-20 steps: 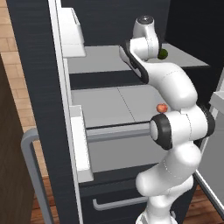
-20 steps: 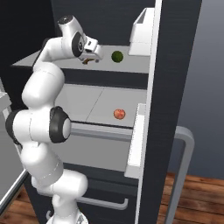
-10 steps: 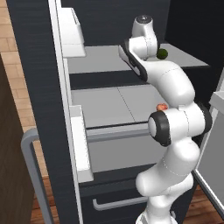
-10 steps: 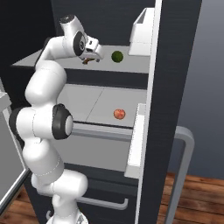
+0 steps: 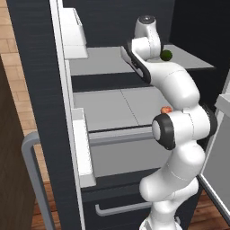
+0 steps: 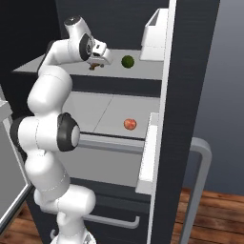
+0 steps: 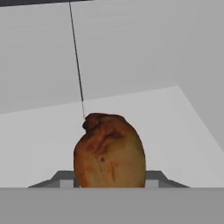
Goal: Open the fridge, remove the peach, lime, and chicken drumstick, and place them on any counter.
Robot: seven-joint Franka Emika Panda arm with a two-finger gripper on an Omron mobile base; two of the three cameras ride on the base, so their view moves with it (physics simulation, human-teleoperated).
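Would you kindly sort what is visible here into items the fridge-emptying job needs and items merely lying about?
Job: fridge, chicken drumstick between the gripper fingers, lime on the upper shelf, peach on the lower shelf.

Lying about: white door bin, wooden floor.

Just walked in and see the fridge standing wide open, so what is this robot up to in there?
The white arm is reaching onto the upper pale grey shelf of the dark navy fridge, its gripper at the small brown chicken drumstick, which sits right between the fingers in the hand view. The round dark green lime lies on the same shelf, beside it. The orange-red peach lies on the shelf below. Nothing has left the fridge.
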